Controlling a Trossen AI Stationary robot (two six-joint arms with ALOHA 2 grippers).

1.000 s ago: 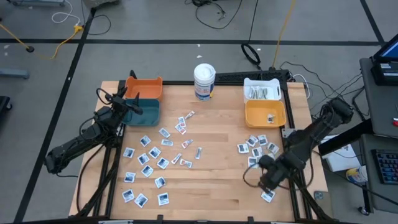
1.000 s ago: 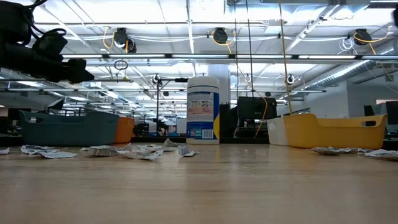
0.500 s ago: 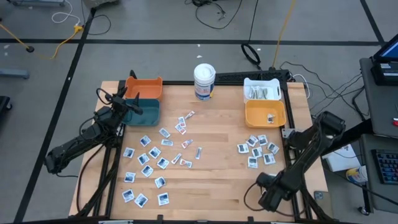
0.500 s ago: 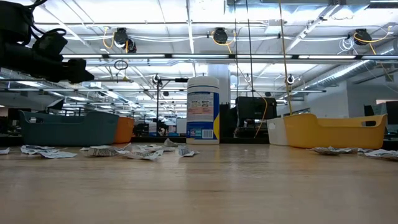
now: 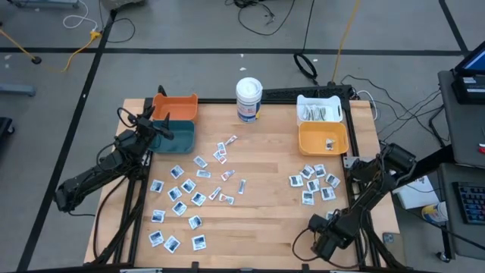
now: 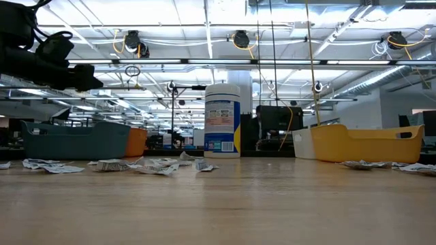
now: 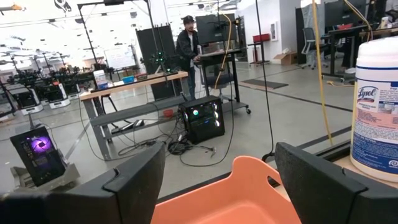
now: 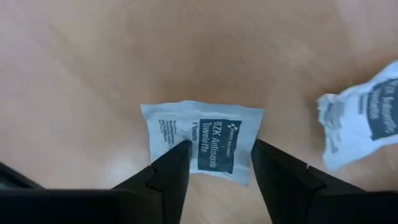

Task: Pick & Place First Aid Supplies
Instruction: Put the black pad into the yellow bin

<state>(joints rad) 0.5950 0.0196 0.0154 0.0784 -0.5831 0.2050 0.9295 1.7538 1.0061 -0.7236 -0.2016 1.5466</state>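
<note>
The first aid supplies lie flat on the wooden table in two scatters, a wide one at the left (image 5: pixel 182 199) and a smaller one at the right (image 5: pixel 314 180). My right gripper (image 5: pixel 324 240) points down at the near right, open, over one white-and-blue sachet (image 8: pixel 202 140). Its fingertips stand at two opposite sides of that sachet. A crumpled sachet (image 8: pixel 364 118) lies beside it. My left gripper (image 7: pixel 217 180) waits level and open above the teal bin (image 5: pixel 173 136), facing the orange bin (image 7: pixel 230 202). My right gripper comes from above with a fingertip (image 8: pixel 177 158) at each of two opposite sides of the sachet, which lies flat on the table. I cannot tell whether the fingertips touch it.
An orange bin (image 5: pixel 176 106) and the teal bin stand at the far left. A white bin (image 5: pixel 318 111) and a yellow bin (image 5: pixel 323 139) stand at the far right. A tall white tub (image 5: pixel 248 98) stands at the far middle. Bare wood lies in the middle (image 5: pixel 261 205).
My right gripper has gone down and toward the table's near edge, ending low over a sachet at the near right corner. The sachets have stayed where they were.
</note>
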